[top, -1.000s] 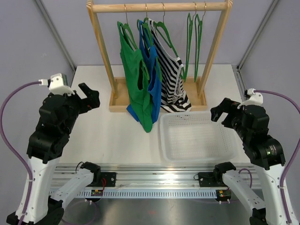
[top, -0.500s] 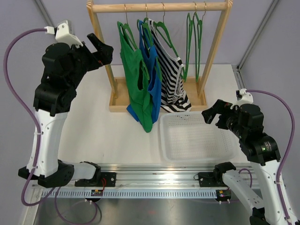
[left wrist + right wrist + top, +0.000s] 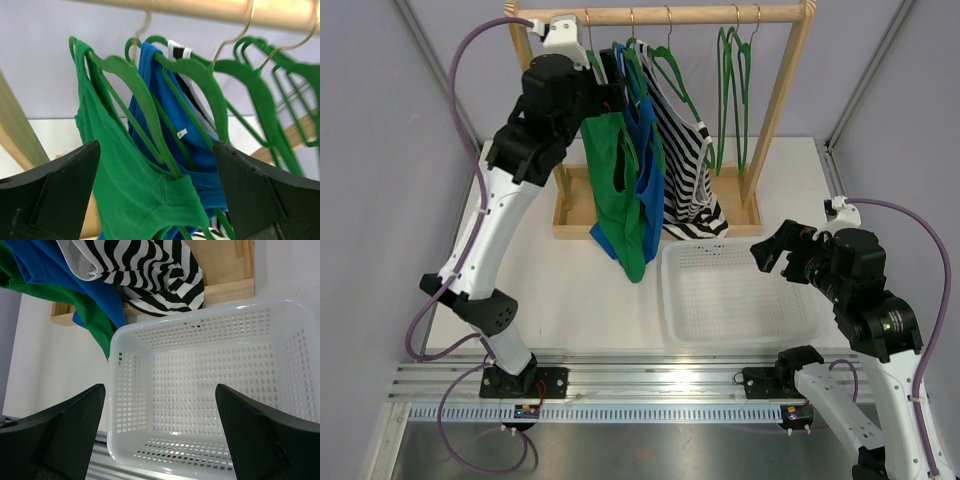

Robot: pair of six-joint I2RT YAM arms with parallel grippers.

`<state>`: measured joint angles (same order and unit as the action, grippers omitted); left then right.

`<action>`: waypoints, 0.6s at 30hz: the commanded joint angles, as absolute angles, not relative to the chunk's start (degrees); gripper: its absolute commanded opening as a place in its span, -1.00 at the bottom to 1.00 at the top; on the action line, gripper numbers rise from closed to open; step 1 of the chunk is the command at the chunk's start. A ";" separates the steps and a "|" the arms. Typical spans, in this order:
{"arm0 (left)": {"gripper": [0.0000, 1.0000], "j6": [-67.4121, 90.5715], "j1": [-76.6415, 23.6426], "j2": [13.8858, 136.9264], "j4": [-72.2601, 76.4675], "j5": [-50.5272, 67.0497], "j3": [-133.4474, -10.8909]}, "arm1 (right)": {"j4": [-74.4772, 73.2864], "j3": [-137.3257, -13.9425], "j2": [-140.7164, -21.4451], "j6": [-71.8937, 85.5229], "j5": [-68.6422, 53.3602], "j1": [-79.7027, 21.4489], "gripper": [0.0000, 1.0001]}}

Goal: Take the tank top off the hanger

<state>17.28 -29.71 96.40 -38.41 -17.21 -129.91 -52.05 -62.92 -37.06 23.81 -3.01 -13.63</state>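
Three tank tops hang on green hangers from a wooden rack: a green one, a blue one and a black-and-white striped one. My left gripper is raised to the rail and open, its jaws on either side of the green top's shoulder strap and its green hanger, without pinching them. My right gripper is open and empty, hovering over the white basket.
Two bare green hangers hang at the rack's right end. The rack's wooden base sits behind the white basket. The rack's left post stands beside my left arm.
My left arm has swung up from the table's left side to the rail, bringing its open gripper around the green top's strap. The right gripper has shifted slightly left over the basket.
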 commanded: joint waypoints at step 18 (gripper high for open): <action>-0.35 2.11 -32.52 105.21 -32.26 -38.15 -135.35 | -51.86 -61.61 -37.09 23.64 -6.76 -13.89 0.99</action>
<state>3.53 -32.32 107.11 -36.12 -35.53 -134.30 -53.23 -62.00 -36.71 23.81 -4.45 -13.63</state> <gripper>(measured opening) 0.328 0.993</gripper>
